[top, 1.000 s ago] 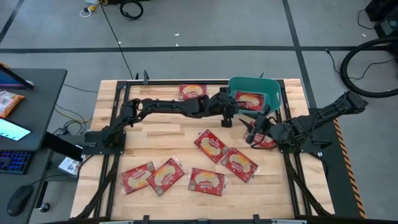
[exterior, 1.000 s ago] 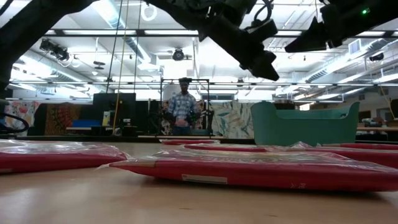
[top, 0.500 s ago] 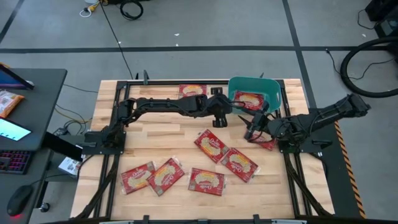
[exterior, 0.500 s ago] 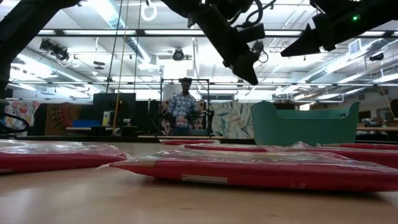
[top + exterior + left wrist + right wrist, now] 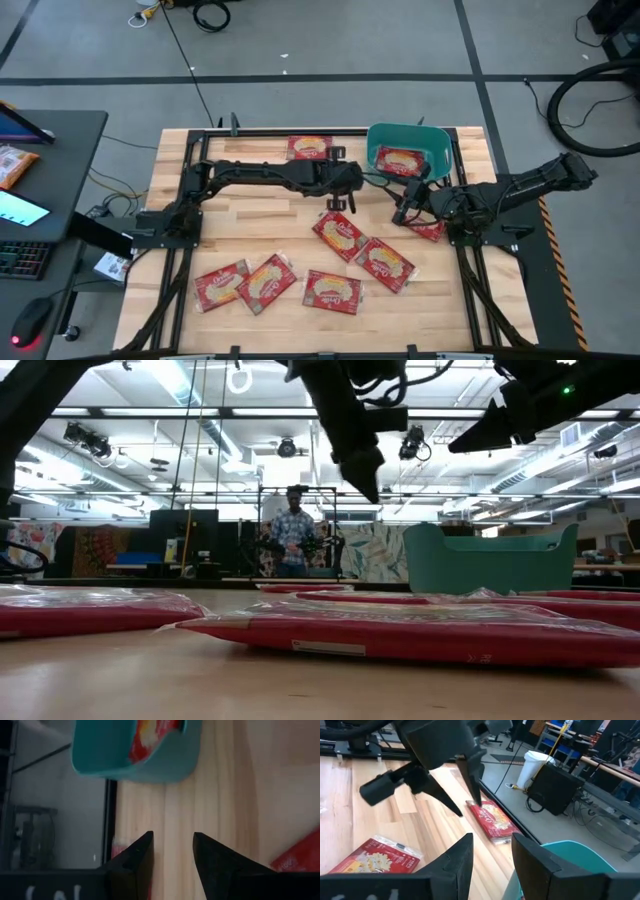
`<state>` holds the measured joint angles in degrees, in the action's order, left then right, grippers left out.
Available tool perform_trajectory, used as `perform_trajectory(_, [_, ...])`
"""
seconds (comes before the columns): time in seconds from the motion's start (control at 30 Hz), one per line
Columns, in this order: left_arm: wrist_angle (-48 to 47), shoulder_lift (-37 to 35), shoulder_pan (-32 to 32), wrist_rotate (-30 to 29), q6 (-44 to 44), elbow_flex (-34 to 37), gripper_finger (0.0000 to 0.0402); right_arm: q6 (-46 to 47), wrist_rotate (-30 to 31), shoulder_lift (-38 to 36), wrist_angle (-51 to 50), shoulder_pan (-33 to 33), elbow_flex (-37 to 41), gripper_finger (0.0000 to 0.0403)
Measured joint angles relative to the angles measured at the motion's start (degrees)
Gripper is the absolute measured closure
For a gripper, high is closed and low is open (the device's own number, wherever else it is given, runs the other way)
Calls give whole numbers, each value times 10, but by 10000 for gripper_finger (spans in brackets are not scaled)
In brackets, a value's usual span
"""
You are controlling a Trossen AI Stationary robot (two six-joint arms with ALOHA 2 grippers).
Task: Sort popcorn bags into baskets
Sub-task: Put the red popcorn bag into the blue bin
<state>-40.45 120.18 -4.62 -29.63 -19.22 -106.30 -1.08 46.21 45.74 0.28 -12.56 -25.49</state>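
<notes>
My left gripper (image 5: 338,203) hangs empty, fingers parted, well above bare table, with the nearest popcorn bag (image 5: 340,232) off to the side. Basket (image 5: 440,150) sits beyond with 1 bag inside. Right gripper (image 5: 402,213), also parted and empty, waits beside the basket, near another bag (image 5: 430,231).

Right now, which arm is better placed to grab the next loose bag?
Probably left. Its open, empty hand hangs beside the nearest loose bag at mid-table. The right hand, also open, sits near the bin, with a bag partly under that arm.
</notes>
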Motion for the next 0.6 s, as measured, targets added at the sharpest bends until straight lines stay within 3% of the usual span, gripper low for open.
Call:
perform_trajectory(0.13, [43, -41, 0, -3, 11, 90, 260, 0, -10, 1, 1, 0, 0, 263])
perform_trajectory(0.4, [276, -177, -12, -22, -34, 367, 260, 0, -14, 1, 17, 8, 0, 263])
perform_trajectory(0.6, [304, -207, -66, 53, -73, 456, 260, 0, -29, 1, 20, 21, 0, 263])
